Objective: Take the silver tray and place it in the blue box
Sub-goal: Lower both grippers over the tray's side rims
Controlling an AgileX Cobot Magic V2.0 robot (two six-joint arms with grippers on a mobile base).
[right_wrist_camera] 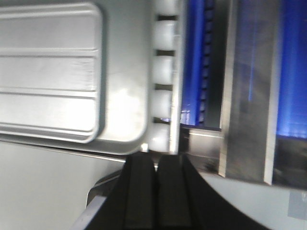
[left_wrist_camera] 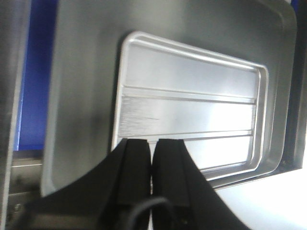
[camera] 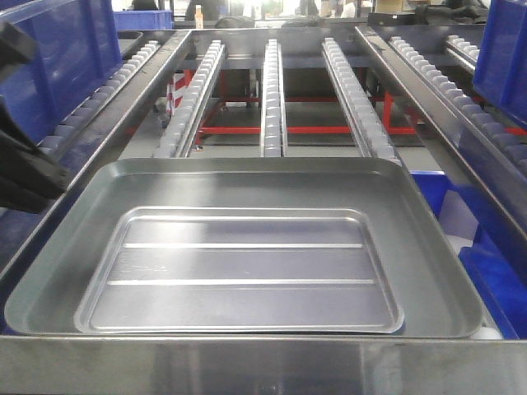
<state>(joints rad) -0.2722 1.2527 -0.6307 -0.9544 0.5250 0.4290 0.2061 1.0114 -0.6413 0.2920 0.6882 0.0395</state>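
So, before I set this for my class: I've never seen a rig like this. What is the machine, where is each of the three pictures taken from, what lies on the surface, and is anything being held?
It is a two-armed robot on a mobile base. The front view looks ahead over the work surface. The other two come from cameras on the wrists, each looking down past its own gripper.

On the surface lies a larger dull grey tray, and the smaller shiny silver tray sits inside it. Beyond them run roller tracks, with blue crates at the sides.

The left gripper hovers to the left of the grey tray, its two black fingers pressed together. The right gripper, also shut, is beside the grey tray's corner. Neither holds anything.
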